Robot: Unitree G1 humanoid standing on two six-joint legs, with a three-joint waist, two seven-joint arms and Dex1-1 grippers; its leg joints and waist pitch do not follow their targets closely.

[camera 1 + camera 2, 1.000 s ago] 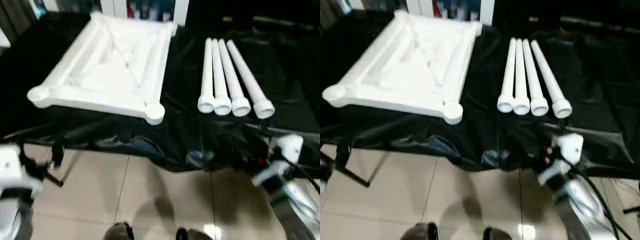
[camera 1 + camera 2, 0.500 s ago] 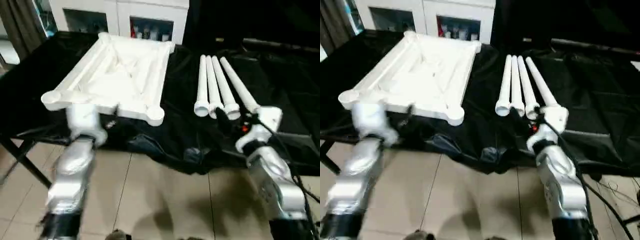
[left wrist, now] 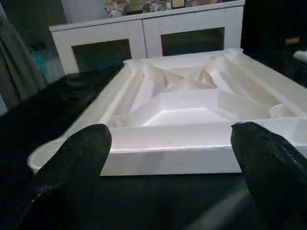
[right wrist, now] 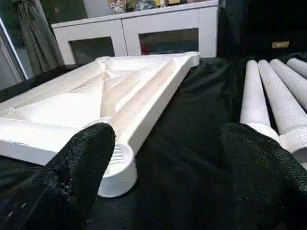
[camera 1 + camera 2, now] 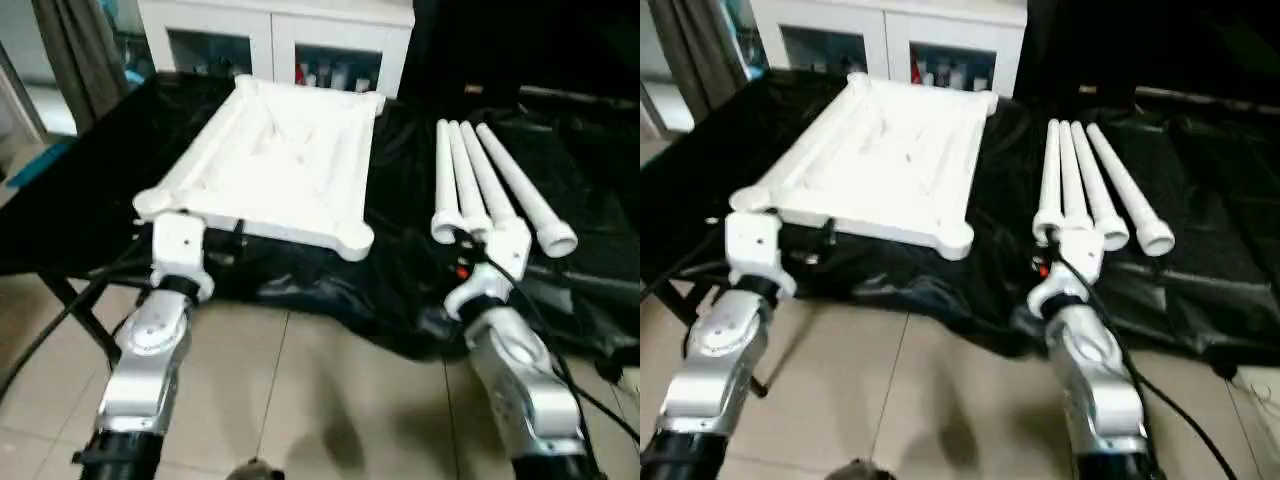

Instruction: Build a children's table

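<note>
**A:** Which step is this? Both arms are at the near edge, left end effector point(image 3: 168, 167) and right end effector point(image 4: 168, 163) spread apart, holding nothing.

**B:** Looks like the start. Next: grab one of the four legs point(image 5: 490, 190) far right, then plug it into a corner socket point(image 5: 357, 240) of the upturned white table panel point(image 5: 285, 165) lying far left on the black-draped tabletop point(image 5: 400, 270).

Beige tiled floor point(image 5: 330, 400), white glass-door cabinet point(image 5: 280, 45), grey curtain point(image 5: 80, 55)
</note>
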